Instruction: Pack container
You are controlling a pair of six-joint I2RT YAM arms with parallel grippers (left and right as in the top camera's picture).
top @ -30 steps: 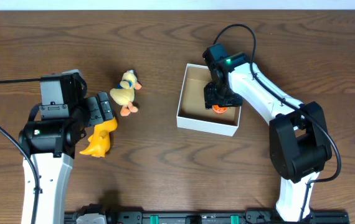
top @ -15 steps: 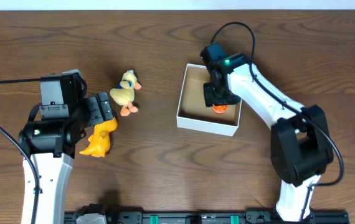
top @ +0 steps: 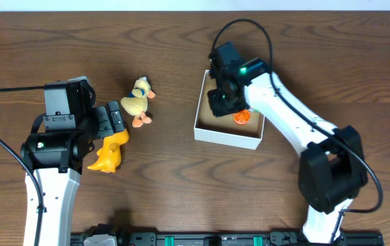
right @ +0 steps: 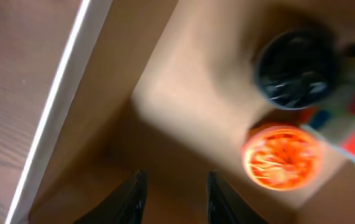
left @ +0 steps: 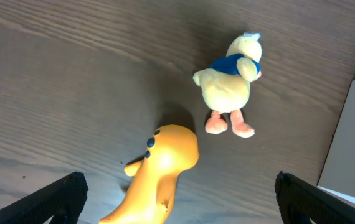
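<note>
The container (top: 226,137) sits on the wooden surface (top: 174,41) right of centre, a shallow white box with a brown floor, open on top. The right gripper (top: 224,102) hangs over its left half. From its own camera the two fingers (right: 132,198) stand apart with only bare cardboard between them, so it is released and holding nothing. Just to its right, on the box floor toward the near right corner, lies an orange round toy (top: 241,117), and the gripper is not touching it. The wrist view also catches a dark round thing (right: 296,67) beside the orange one, too blurred to name. Well away to the left, outside the container, a yellow plush duck (top: 137,101) with a blue scarf lies on the surface. Just beside it, on the near side, is an orange figure (top: 107,156). The left gripper (top: 115,119) hovers above that figure's head end, its fingers spread wide, released and gripping nothing.
</note>
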